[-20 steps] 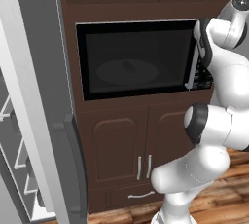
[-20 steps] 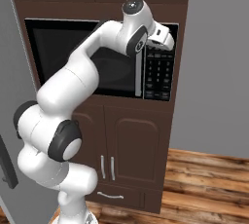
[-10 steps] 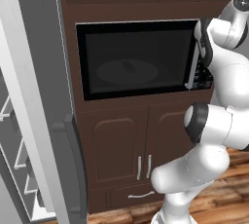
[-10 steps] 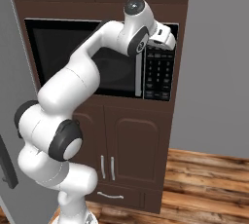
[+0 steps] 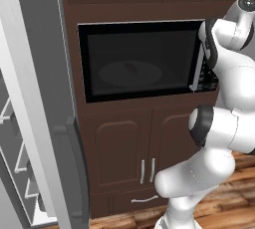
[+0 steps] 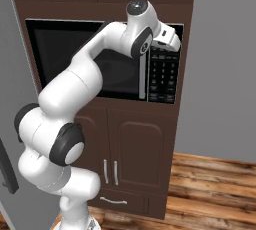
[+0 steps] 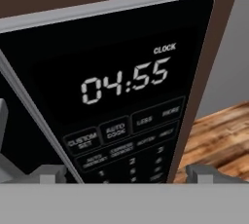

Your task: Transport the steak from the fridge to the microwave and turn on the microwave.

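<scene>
The microwave (image 5: 139, 58) is built into dark brown cabinets, and its glass door is closed. Behind the dark glass, a small flat piece that looks like the steak (image 5: 132, 67) lies on the round turntable. My gripper (image 6: 172, 39) hovers just in front of the top of the keypad (image 6: 164, 76), at the microwave's right end. In the hand view the clock display (image 7: 126, 84) reads 04:55 above rows of buttons. The gripper (image 7: 126, 174) is open, its fingertips (image 7: 48, 173) far apart with nothing between them. The fridge (image 5: 35, 98) stands at the left with its door swung open.
The fridge door's dark vertical handle (image 5: 74, 163) juts out near my base, with grey shelves (image 5: 15, 163) behind it. The microwave's silver vertical handle (image 6: 142, 76) stands left of the keypad. Brown cupboard doors (image 6: 135, 149) sit below, a grey wall (image 6: 225, 64) to the right, over wood floor (image 6: 210, 189).
</scene>
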Available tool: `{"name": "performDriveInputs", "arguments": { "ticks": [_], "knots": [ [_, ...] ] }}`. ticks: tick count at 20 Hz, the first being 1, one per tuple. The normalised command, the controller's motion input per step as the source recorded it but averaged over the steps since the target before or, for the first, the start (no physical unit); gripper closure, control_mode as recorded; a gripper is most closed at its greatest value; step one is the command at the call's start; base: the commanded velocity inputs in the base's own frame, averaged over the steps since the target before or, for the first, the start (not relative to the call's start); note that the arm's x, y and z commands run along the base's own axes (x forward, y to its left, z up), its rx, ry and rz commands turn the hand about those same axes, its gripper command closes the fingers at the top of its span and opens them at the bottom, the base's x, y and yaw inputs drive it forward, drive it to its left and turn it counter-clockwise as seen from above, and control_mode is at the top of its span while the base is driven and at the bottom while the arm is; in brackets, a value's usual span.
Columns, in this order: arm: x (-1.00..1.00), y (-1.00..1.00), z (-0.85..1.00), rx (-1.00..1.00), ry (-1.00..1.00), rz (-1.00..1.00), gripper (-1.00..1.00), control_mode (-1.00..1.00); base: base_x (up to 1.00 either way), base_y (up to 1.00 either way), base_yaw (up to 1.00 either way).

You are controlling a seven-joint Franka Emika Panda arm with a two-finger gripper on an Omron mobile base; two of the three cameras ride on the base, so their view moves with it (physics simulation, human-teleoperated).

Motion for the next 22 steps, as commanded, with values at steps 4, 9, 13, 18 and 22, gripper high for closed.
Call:
{"name": "performDriveInputs", "arguments": {
  "ticks": [4,9,13,18,22],
  "knots": [
    [0.13,-0.34,0.05,0.02,0.0,-0.08,-1.0,-1.0,0.0,0.0,0.0],
    [0.06,-0.48,0.06,0.03,0.0,-0.09,-1.0,-1.0,0.0,0.0,0.0],
    [-0.04,-0.55,0.02,0.08,0.03,-0.09,-1.0,-1.0,0.0,0.0,0.0],
    [-0.15,-0.57,0.04,0.18,0.07,-0.07,-1.0,-1.0,0.0,0.0,0.0],
    [-0.17,-0.58,0.11,0.22,0.04,-0.04,-1.0,-1.0,0.0,0.0,0.0]
  ]
}}
